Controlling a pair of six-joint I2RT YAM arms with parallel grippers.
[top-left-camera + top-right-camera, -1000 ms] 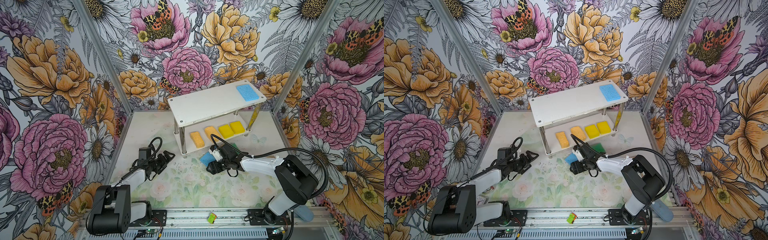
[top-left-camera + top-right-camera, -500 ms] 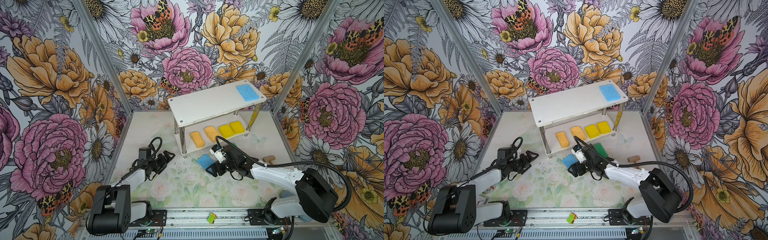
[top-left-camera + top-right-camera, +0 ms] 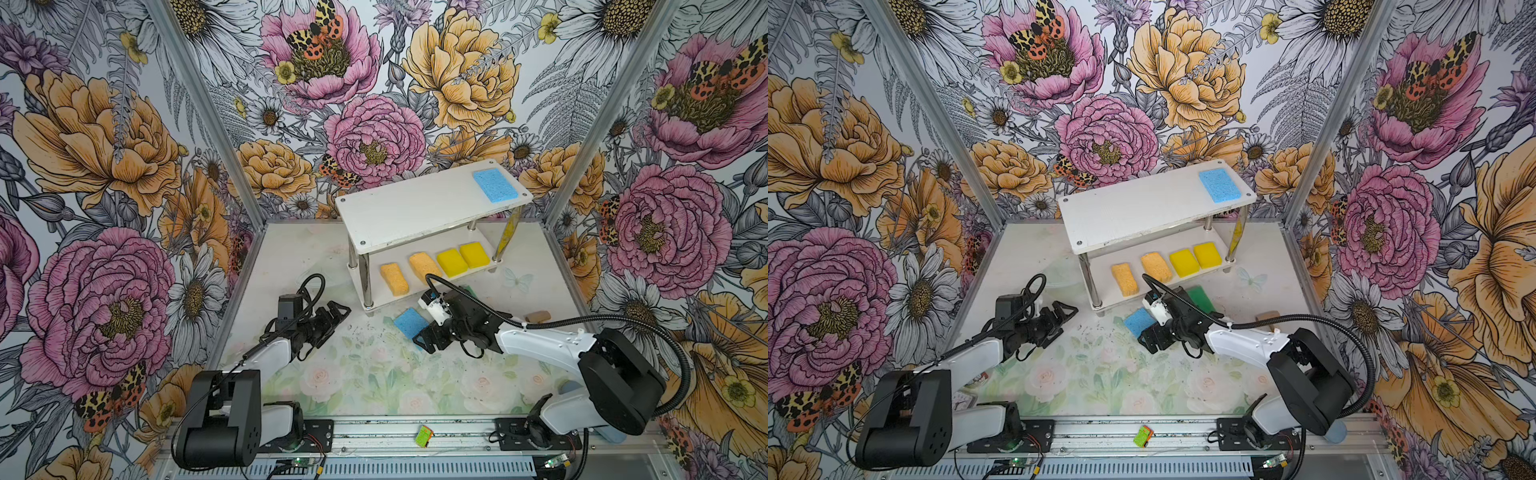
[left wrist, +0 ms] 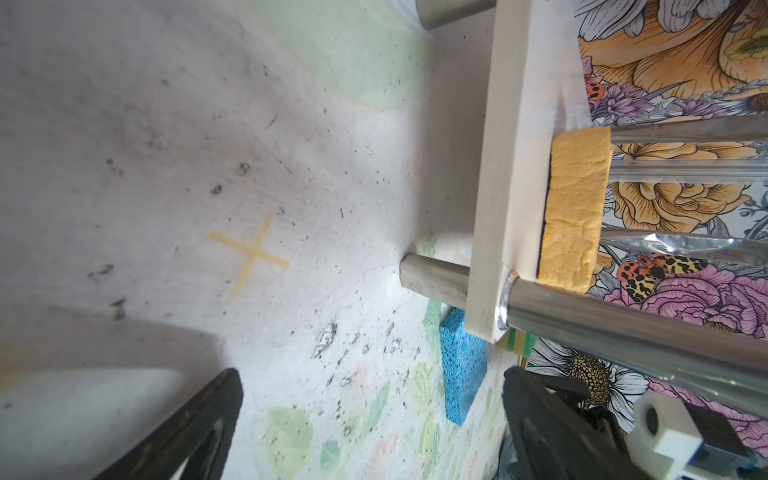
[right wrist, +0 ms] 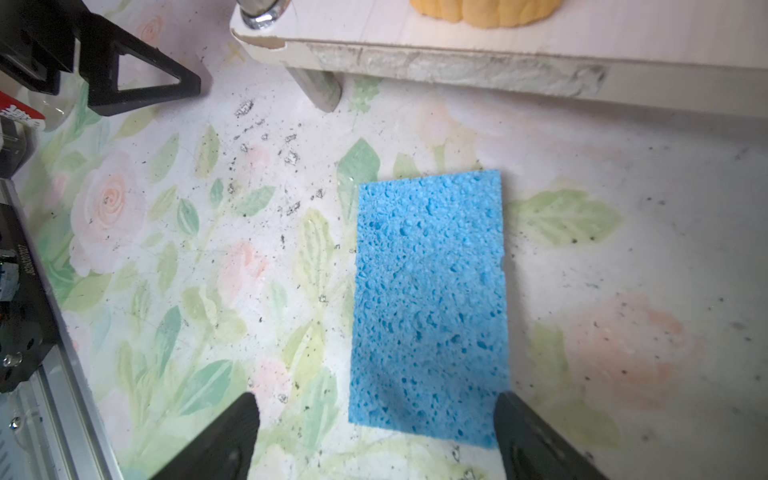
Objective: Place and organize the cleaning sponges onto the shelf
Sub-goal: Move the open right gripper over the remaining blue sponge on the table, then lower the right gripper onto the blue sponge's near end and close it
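1. Blue sponge (image 3: 409,323) lies flat on the desk (image 3: 365,374), lower centre of the frame, just in front of the shelf (image 3: 407,212); a second ago the right gripper (image 3: 429,337) covered part of it
2. Right gripper has spread its jaws wide and straddles the sponge's near end, clamping nothing; its arm has swung toward the right of the frame
3. Left gripper (image 3: 334,313), lower left of centre, is unchanged: jaws apart, empty
4. Yellow sponges (image 3: 453,262) and orange-yellow sponges (image 3: 394,279) fill the lower board; this looks like a regrasp, with shelving still to come
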